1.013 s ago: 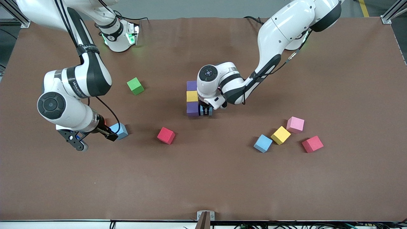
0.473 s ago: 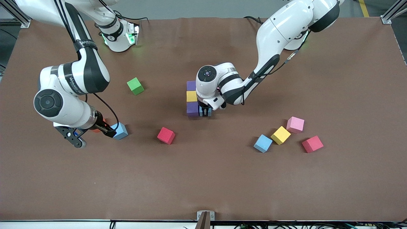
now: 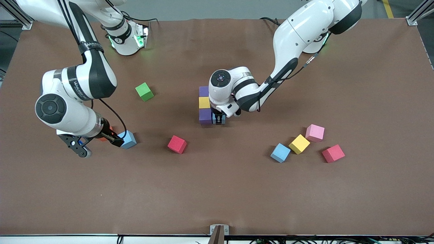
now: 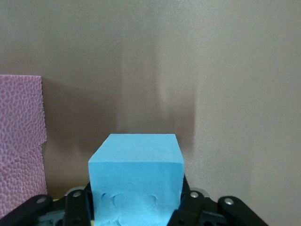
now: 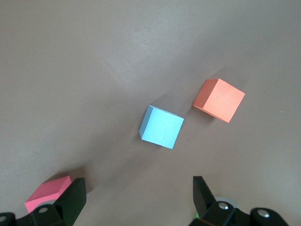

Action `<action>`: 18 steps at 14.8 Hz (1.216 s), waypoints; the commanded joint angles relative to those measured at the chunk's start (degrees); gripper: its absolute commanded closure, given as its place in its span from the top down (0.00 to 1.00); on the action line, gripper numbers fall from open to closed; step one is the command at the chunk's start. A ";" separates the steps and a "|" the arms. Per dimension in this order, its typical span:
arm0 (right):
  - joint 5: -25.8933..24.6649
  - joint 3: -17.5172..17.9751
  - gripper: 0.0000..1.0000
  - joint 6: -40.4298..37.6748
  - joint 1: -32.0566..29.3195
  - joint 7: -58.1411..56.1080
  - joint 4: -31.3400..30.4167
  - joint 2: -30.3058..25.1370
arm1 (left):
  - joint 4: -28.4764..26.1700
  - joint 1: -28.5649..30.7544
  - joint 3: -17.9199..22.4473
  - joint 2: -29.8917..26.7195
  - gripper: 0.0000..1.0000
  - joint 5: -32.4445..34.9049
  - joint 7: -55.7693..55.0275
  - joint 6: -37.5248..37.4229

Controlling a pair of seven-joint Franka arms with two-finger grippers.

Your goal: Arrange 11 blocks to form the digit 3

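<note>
We see the left gripper (image 3: 219,119) low at the middle of the table, its fingers set on either side of a light blue cube (image 4: 136,181) that rests just beside the nearest purple cube (image 3: 204,116) of a short column: purple (image 3: 203,90), yellow (image 3: 204,102), purple. In the left wrist view the fingers look pressed to the blue cube's sides, though whether they grip it or are letting go we cannot tell; the purple cube (image 4: 21,141) stands close by.

The right gripper (image 5: 139,197) hangs with fingers spread wide and empty over another light blue cube (image 3: 128,139), an orange cube (image 5: 219,100) beside it.

Loose cubes wait nearer the camera: red (image 3: 177,144), blue (image 3: 280,152), yellow (image 3: 299,144), pink (image 3: 315,133), red (image 3: 333,153). A green one (image 3: 144,91) sits apart.

We judge these foam cubes light, soft and a little grippy; they dent under pressure, so we take them across two flat opposite faces, squarely and gently.
</note>
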 commanded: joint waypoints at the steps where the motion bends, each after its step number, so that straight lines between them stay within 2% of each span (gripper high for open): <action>1: 0.01 0.93 1.00 0.71 0.26 1.15 -1.46 -0.89 | 1.48 -1.18 0.77 1.06 0.66 -0.19 -2.12 0.39; 5: 0.01 0.93 1.00 1.58 1.32 2.99 -1.55 -0.71 | 1.48 -1.26 0.77 1.06 0.67 -0.28 -2.12 0.39; 6: 0.01 0.93 1.00 2.46 1.75 4.48 -1.64 -0.54 | 1.48 -1.18 0.77 0.97 0.77 -0.10 -1.95 0.39; 7: 0.01 0.93 1.00 2.90 2.19 4.84 -1.72 -0.27 | 1.48 -1.18 0.68 0.71 1.00 -0.19 -1.86 0.30; 9: 0.10 1.02 1.00 4.31 2.63 5.46 -2.51 -0.09 | 1.40 -0.65 0.68 -0.25 1.00 -0.10 -1.68 -0.22; 14: 4.66 1.02 1.00 8.44 5.18 7.39 -3.66 0.43 | 0.26 0.05 0.33 -3.15 1.00 -0.36 -1.33 -2.42; 18: 7.83 1.02 1.00 14.67 7.81 7.48 -3.66 2.71 | -5.71 2.25 -1.34 -9.12 1.00 -3.60 2.60 -2.42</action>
